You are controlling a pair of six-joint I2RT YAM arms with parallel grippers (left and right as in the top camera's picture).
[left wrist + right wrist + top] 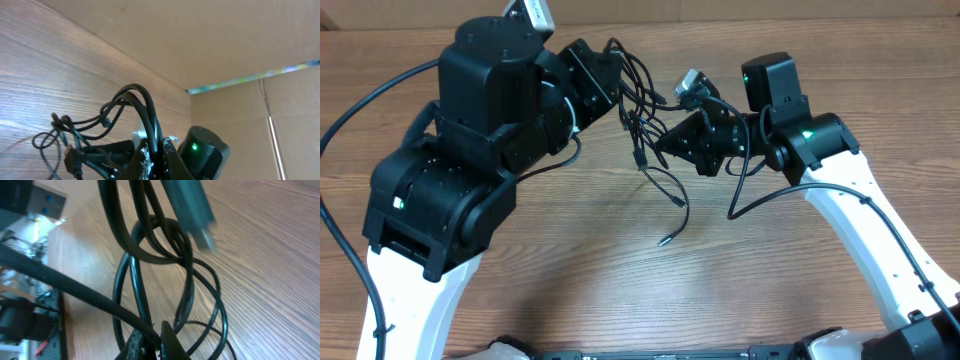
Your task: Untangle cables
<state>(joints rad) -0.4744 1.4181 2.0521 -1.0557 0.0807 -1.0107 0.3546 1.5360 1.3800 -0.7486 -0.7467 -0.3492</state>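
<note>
Overhead first. Shows the cables (638, 105) lifted clear of the table (570, 270) at the far middle, strung as a knotted clump between the two arms. Pinched on the left by the left gripper (618, 85), jaws closed down on several strands. Pinched on the right by the right gripper (662, 145), likewise clamped tight on the tangle. Runs roughly left to right, then, with the left end farther back and the right end nearer. Trails a few loose tails toward the near side, one plug end (667, 240) down by the wood, well apart from either gripper.

From the left wrist: looks along closed fingers (176, 167), thick loops arching up out of them and off to the left toward a smaller knot (62, 122). Catches the right arm's housing (205, 150), green light on, just beside. Close quarters.

From the right wrist: finds the fingertips (170, 347) nipped together on a strand at the bottom edge, overlapping loops rising directly above and a blurred silvery plug (202, 232) near the top.

Probably calls for drawing the two grips apart along that left-to-right line, with a hold on each side already and the right grip the nearer. Cannot pick out the locking loop from here.
</note>
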